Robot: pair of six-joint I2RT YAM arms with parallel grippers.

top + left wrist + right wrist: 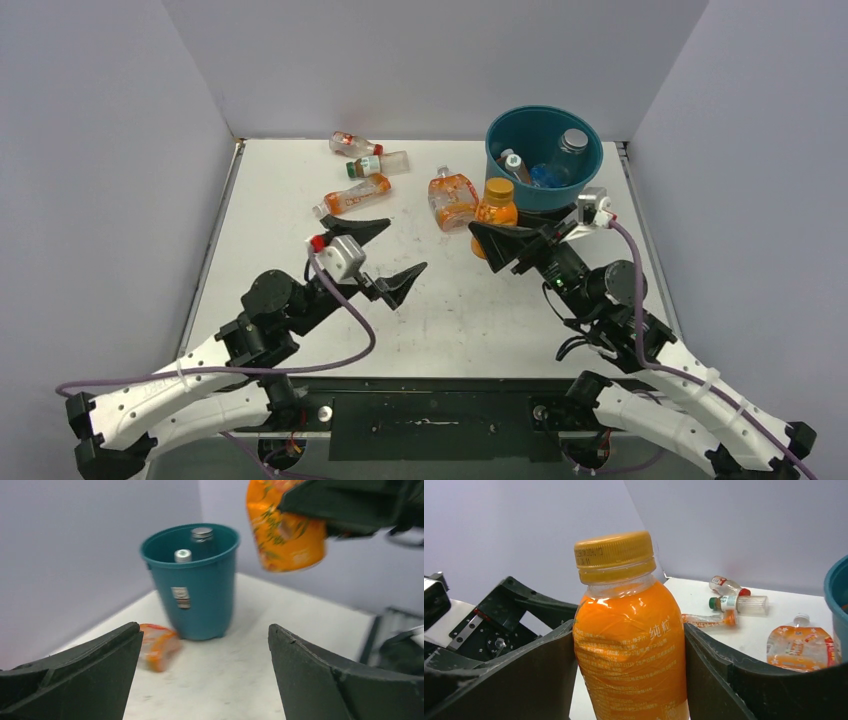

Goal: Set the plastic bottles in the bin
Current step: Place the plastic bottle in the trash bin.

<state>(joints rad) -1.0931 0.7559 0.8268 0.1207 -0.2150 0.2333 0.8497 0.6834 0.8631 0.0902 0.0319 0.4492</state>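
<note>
right claw [628,630]: is clamping both fingers on the orange bottle [630,645], gripping its labelled body below the cap.
orange bottle: is standing upright in that grip, orange cap up, just beside the bin [520,190] on its near-left side, raised off the table [300,290].
left claw [402,246]: is hanging with fingers spread wide, holding nothing, well to the left of the bin.
bin: is standing upright, its white sticker [181,598] facing the left claw.
inside bottles: at least three are resting in the bin.
crushed bottle [452,198]: is lying flat just left of the bin.
far bottles: red-capped [355,143], green-capped [378,164] and orange-labelled [352,197], are lying close together, well left of the bin.
</note>
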